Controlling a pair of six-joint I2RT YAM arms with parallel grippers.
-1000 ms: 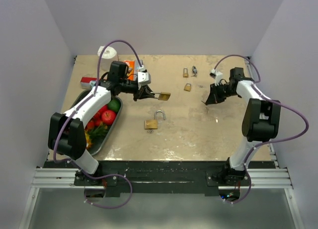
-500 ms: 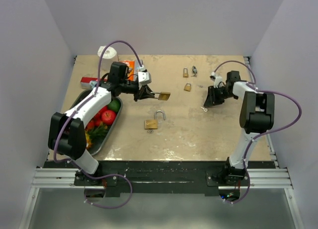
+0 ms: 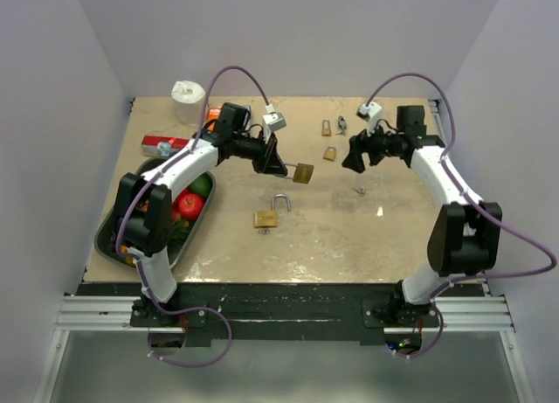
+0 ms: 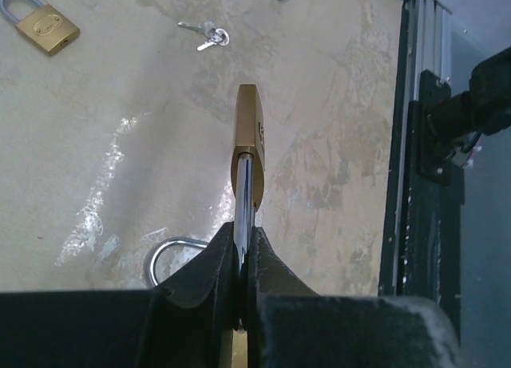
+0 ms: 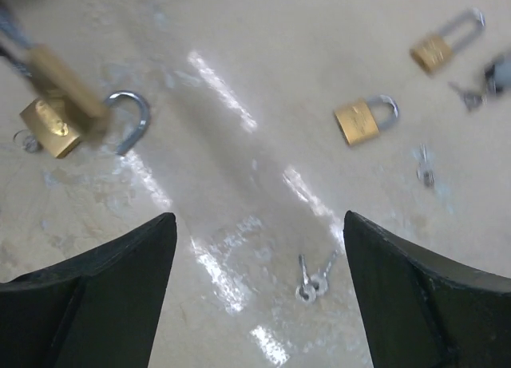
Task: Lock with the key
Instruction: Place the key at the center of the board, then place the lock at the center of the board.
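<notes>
My left gripper (image 3: 279, 166) (image 4: 245, 236) is shut on the steel shackle of a brass padlock (image 3: 303, 172) (image 4: 248, 124), which sticks out past the fingertips above the table. My right gripper (image 3: 353, 156) (image 5: 259, 216) hangs open over a pair of small keys (image 3: 358, 191) (image 5: 313, 278) lying flat on the table, with nothing between its fingers. A second brass padlock (image 3: 265, 218) (image 5: 50, 128) lies on the table with its shackle (image 3: 280, 202) (image 5: 134, 116) swung open.
Two more padlocks (image 3: 330, 153) (image 3: 326, 128) and another bunch of keys (image 3: 341, 123) lie at the back centre. A metal tray (image 3: 112, 242) of fruit stands at the left, with a paper roll (image 3: 188, 97) and a red box (image 3: 166, 143) behind it.
My right gripper opened and pulled back and up toward the far side, leaving the pair of keys on the table. My left gripper carried its padlock a little to the right.
</notes>
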